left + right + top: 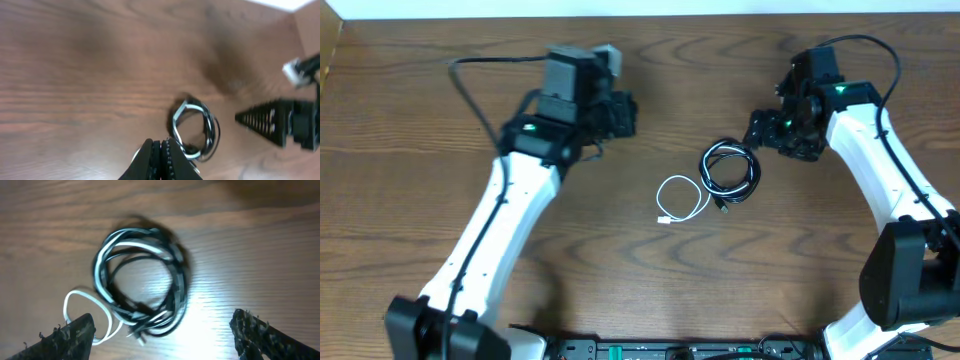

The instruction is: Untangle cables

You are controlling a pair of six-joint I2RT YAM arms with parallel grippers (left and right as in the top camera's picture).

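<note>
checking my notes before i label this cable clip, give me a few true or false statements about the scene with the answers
1. The left hand is shut with nothing in it. True.
2. The right hand is clamped on the black cable. False: its fingers stand wide apart, and the cable lies on the table ahead of them.
3. The black cable lies wound in a coil. True.
4. The white cable lies far from the black one, beside the left arm's base. False: its loop sits right against the black coil.
5. Both cables lie between the two hands. True.
</note>
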